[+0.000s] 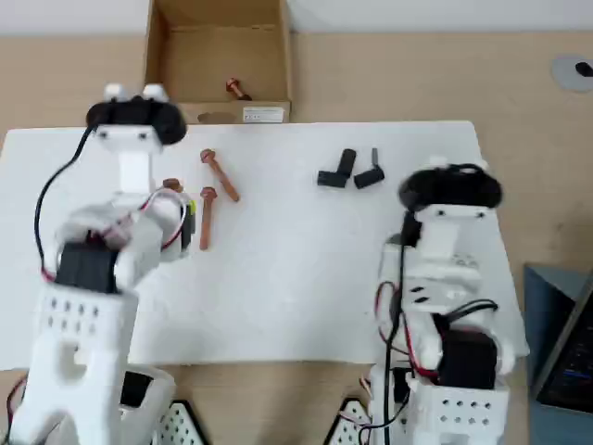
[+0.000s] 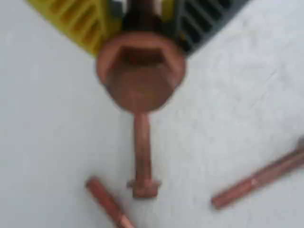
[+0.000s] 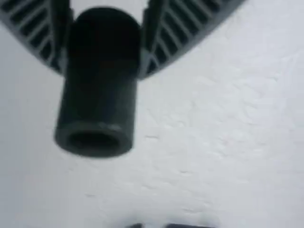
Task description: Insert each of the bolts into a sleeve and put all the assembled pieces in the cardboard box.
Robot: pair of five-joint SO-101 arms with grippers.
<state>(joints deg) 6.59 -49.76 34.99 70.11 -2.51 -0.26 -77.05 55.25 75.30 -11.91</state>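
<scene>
- High view: the cardboard box (image 1: 159, 56) stands open on the wooden table (image 1: 389, 79), touching the far edge of the white sheet (image 1: 296, 287) and well beyond both arms' jaws. One copper-coloured boxed bolt (image 1: 237, 89) lies in it near the wall that faces the arms. I cannot tell whether it wears a sleeve.
- High view: the left gripper (image 1: 183, 222) hangs over the sheet. A near bolt (image 1: 207, 218) lies just beside its jaws, and a far bolt (image 1: 220, 174) lies a little farther off toward the box. The two lie close together. Three black loose sleeves (image 1: 336, 171) lie close together on the sheet, out ahead of the right arm (image 1: 445, 278).
- Left wrist view: the left gripper (image 2: 141, 28) is pinching a held bolt (image 2: 140, 71) between a yellow finger (image 2: 71, 19) and a dark grey finger (image 2: 204, 19). The bolt's hexagonal flanged head points out past the jaw tips, toward the camera.
- Left wrist view: on the sheet (image 2: 47, 123) under the jaws lies a centre bolt (image 2: 142, 156), its shank running toward the jaws and its head away from them. A cut-off bolt (image 2: 107, 204) and a slanting bolt (image 2: 259, 178) lie to either side of it, apart from it.
- Right wrist view: the right gripper (image 3: 102, 47) is clamped on a held sleeve (image 3: 97, 95). Its ribbed grey fingers (image 3: 28, 28) press the black sleeve from both sides. The sleeve's open end points out beyond the jaw tips, over the sheet (image 3: 223, 142).
</scene>
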